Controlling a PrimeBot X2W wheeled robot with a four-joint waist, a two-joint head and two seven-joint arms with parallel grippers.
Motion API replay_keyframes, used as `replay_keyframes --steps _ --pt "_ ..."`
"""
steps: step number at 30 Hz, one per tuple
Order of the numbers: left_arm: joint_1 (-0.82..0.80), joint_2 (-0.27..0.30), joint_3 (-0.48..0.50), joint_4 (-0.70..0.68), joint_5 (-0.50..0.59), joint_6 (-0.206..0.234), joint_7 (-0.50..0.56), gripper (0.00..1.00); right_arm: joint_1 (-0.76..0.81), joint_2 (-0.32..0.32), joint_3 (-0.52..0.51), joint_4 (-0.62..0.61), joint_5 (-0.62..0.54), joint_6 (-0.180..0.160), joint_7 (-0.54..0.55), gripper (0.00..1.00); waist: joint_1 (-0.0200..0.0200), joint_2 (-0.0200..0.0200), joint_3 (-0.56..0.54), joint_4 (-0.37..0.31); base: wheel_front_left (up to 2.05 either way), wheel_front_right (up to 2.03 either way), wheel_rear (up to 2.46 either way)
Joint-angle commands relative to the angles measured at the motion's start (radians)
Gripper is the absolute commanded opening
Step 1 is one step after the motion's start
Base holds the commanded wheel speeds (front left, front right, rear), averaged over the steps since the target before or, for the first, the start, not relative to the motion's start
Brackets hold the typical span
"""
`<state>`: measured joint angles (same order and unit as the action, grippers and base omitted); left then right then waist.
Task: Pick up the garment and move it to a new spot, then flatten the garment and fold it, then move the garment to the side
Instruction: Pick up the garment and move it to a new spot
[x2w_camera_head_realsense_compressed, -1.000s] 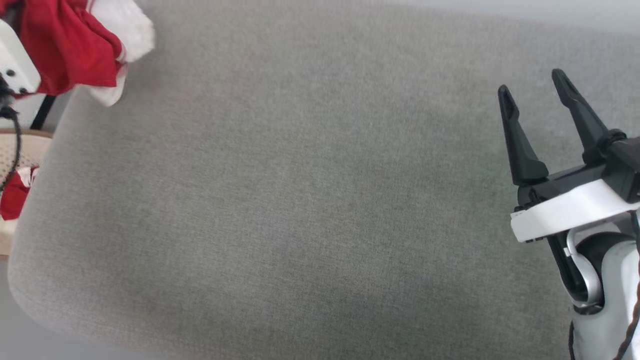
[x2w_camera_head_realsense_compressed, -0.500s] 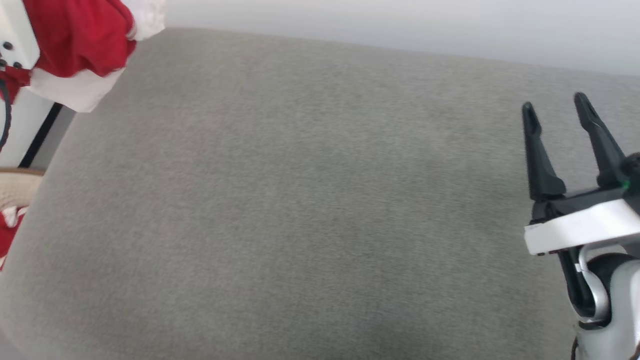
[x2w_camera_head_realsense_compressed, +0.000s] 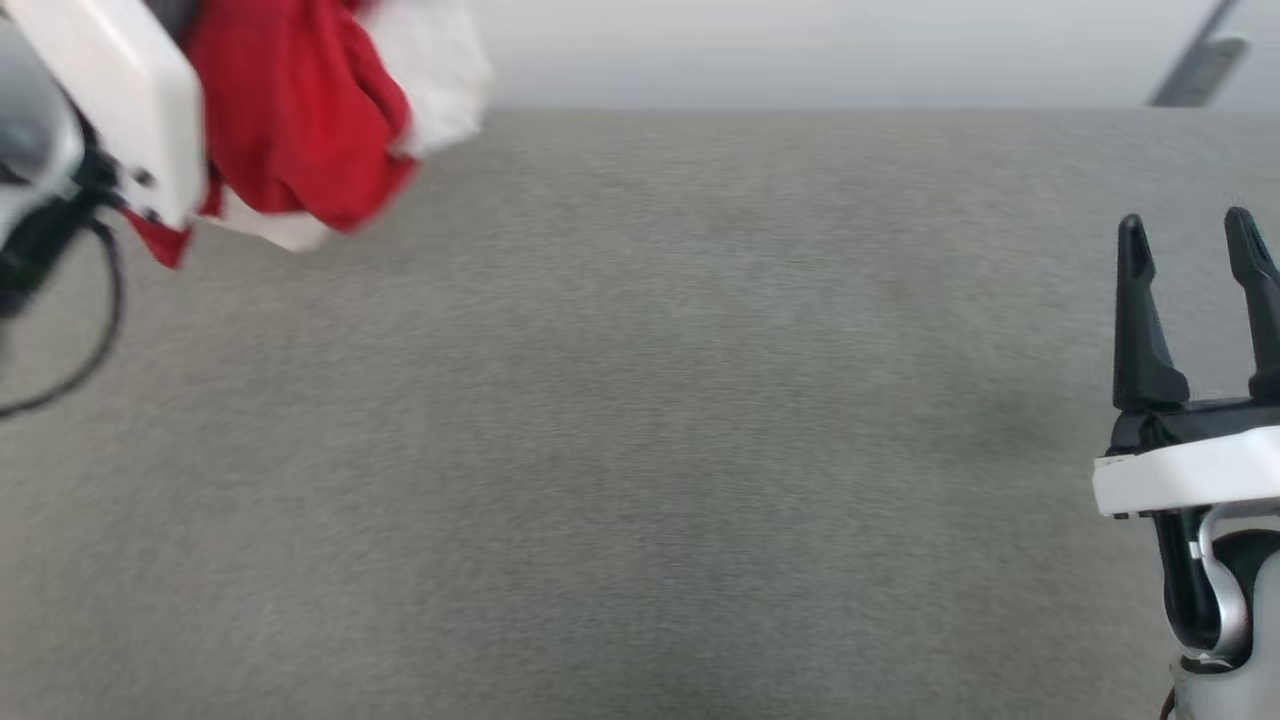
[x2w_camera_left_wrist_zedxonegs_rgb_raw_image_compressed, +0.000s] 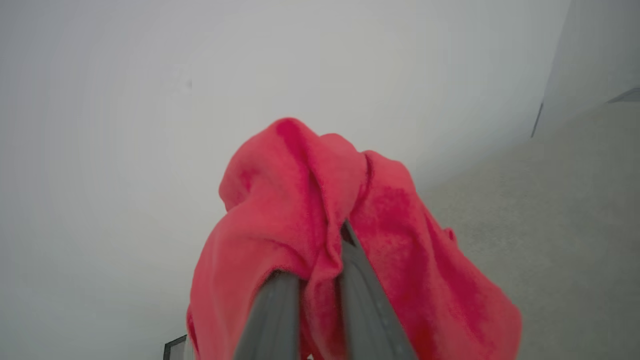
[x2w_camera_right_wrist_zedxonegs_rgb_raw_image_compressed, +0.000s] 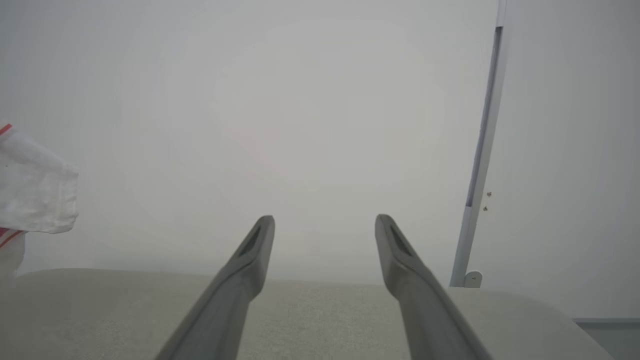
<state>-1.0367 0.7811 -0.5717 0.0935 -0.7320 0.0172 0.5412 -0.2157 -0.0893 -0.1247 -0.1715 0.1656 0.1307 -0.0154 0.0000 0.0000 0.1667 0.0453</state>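
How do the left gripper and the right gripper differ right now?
The left gripper is shut on the red garment; the right gripper is open and empty. In the head view the left gripper is at the upper left, with cloth bunched over its fingers; the right gripper is at the lower right, with its fingers bare. Both have two long dark fingers.

Your right gripper (x2w_camera_head_realsense_compressed: 1186, 222) has two long black fingers (x2w_camera_head_realsense_compressed: 1140, 330) above a white collar (x2w_camera_head_realsense_compressed: 1180, 472) and silver bracket (x2w_camera_head_realsense_compressed: 1210, 600). Your left arm's white housing (x2w_camera_head_realsense_compressed: 120, 100) carries dark screws (x2w_camera_head_realsense_compressed: 141, 180) and a looping black cable (x2w_camera_head_realsense_compressed: 117, 310).
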Motion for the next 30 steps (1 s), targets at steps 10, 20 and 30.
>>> replay_keyframes --steps 10,20,30 --pt "0.135 -0.031 -0.089 -0.224 -0.037 0.078 0.131 0.0 0.019 0.027 -0.006 0.053 0.01 0.0 -0.045 1.0 0.0 0.0 0.016 -0.18 0.0 0.0 0.0" --pt "0.295 -0.117 -0.235 -0.127 -0.063 0.066 0.166 0.0 0.016 0.039 0.046 0.12 0.03 0.0 -0.079 1.0 0.0 0.0 0.035 -0.271 0.0 0.0 0.0" --pt "0.335 -0.219 -0.319 0.166 -0.097 -0.021 0.156 0.0 0.003 0.039 0.077 0.165 0.056 0.0 -0.101 1.0 0.0 0.0 0.041 -0.301 0.0 0.0 0.0"
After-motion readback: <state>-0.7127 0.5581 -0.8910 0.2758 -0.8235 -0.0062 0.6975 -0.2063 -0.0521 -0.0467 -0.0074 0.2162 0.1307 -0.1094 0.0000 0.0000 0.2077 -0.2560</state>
